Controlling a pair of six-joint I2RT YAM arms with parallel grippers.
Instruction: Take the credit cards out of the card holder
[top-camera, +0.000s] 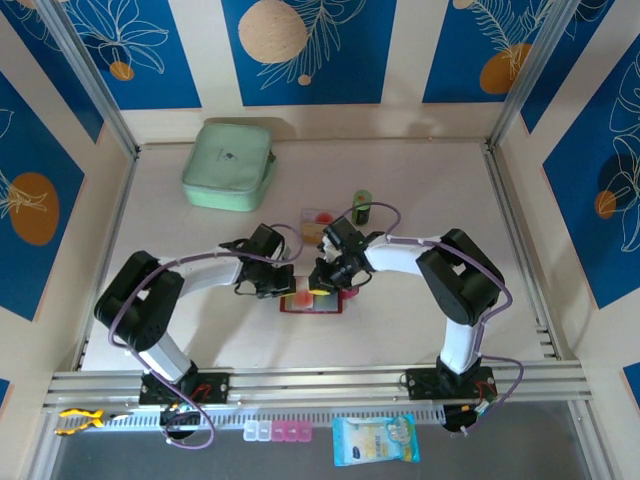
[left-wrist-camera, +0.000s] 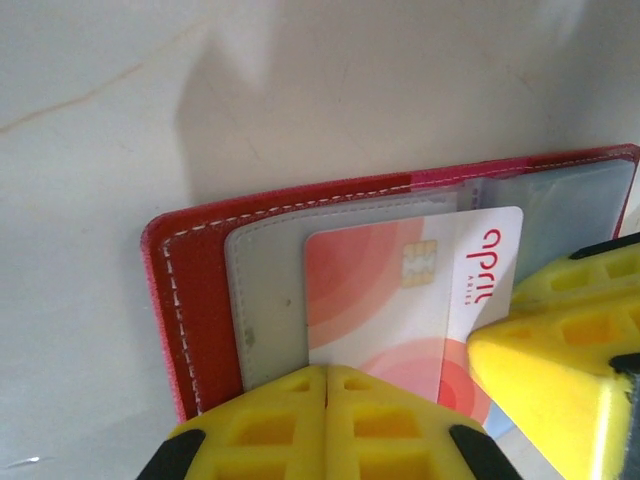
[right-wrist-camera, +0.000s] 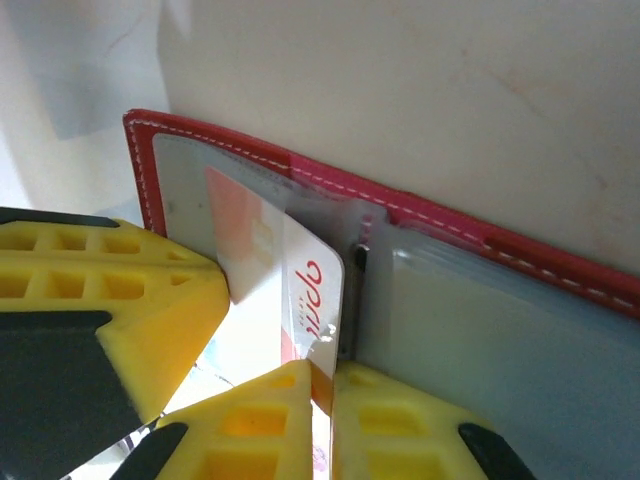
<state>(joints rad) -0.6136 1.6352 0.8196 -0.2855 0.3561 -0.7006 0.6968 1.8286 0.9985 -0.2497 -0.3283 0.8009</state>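
The dark red card holder (top-camera: 312, 303) lies open on the table between both grippers. Its stitched red edge (left-wrist-camera: 190, 300) frames greyish clear sleeves. A white credit card (left-wrist-camera: 400, 290) with red and pink circles sticks partly out of a sleeve. My left gripper (left-wrist-camera: 326, 372) is shut, its yellow tips pressing down on the sleeve and card edge. My right gripper (right-wrist-camera: 333, 375) is shut on the card's (right-wrist-camera: 310, 290) edge, which stands tilted up from the holder (right-wrist-camera: 330, 175). In the top view the left gripper (top-camera: 285, 285) and right gripper (top-camera: 328, 283) sit close together over the holder.
A mint-green zip case (top-camera: 229, 166) lies at the back left. A loose pinkish card (top-camera: 318, 218) and a small green cylinder (top-camera: 361, 206) sit just behind the holder. A blue packet (top-camera: 375, 440) and small pill boxes (top-camera: 278, 431) lie beyond the near rail.
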